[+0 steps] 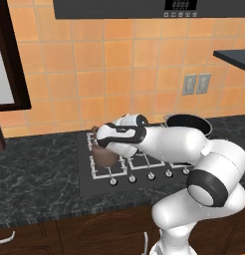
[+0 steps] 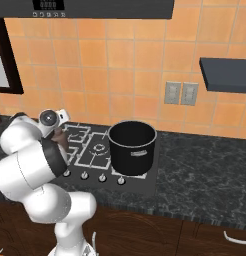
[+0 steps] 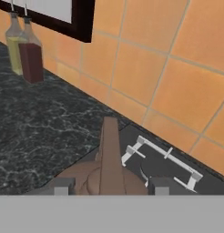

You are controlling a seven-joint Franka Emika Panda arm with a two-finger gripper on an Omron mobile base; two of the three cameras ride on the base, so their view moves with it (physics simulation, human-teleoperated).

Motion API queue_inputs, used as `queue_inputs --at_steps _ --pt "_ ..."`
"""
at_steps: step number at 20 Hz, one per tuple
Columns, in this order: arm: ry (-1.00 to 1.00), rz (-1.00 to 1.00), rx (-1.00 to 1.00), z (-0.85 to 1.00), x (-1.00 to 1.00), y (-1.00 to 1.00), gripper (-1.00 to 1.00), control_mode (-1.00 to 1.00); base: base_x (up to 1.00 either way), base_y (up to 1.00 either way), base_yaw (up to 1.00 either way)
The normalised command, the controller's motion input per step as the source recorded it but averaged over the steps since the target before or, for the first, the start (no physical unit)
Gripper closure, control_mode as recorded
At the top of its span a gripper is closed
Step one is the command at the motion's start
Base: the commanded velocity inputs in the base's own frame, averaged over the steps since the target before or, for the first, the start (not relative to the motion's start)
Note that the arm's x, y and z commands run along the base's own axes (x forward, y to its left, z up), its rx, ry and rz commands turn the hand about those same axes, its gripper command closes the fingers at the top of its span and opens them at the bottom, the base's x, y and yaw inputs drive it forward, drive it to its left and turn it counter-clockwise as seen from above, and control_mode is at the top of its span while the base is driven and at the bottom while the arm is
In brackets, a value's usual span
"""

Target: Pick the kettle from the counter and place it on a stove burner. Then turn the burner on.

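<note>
The brown kettle (image 1: 103,155) stands on the front-left stove burner (image 1: 110,170) of the black cooktop. My gripper (image 1: 105,146) hangs right above it. In the hand view the kettle's arched handle (image 3: 109,150) runs up between my two fingertips (image 3: 61,186), with a gap on either side, so my gripper (image 3: 110,186) is open around the handle and does not hold it. A wire grate (image 3: 164,157) shows just past the kettle. From the right base view a sliver of the kettle (image 2: 59,136) peeks out beside my wrist. The dark marbled counter (image 1: 35,169) stretches off to the left.
A large black pot (image 2: 132,145) sits on the right front burner. A row of knobs (image 1: 151,176) lines the cooktop's front edge. Two bottles (image 3: 23,48) stand against the tiled wall to the left. A dark shelf (image 2: 225,75) juts out at the right.
</note>
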Motion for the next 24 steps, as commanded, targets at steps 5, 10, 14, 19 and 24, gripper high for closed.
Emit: queue_inputs --at_steps 5,10,14,19,24 --pt "0.0 -0.01 0.0 0.0 0.0 -0.01 -1.0 -1.0 0.0 0.0 0.0" --pt "0.0 -0.01 0.0 0.1 0.0 0.0 -1.0 -1.0 0.0 0.0 0.0" --pt "0.0 0.0 0.0 0.26 -0.11 0.0 -1.0 -1.0 0.0 0.0 0.0" --pt "-0.01 0.0 0.0 0.33 -0.14 0.0 -1.0 -1.0 0.0 0.0 0.0" --pt "-0.04 0.0 0.0 0.63 -0.01 0.0 -1.0 -1.0 0.0 0.0 0.0"
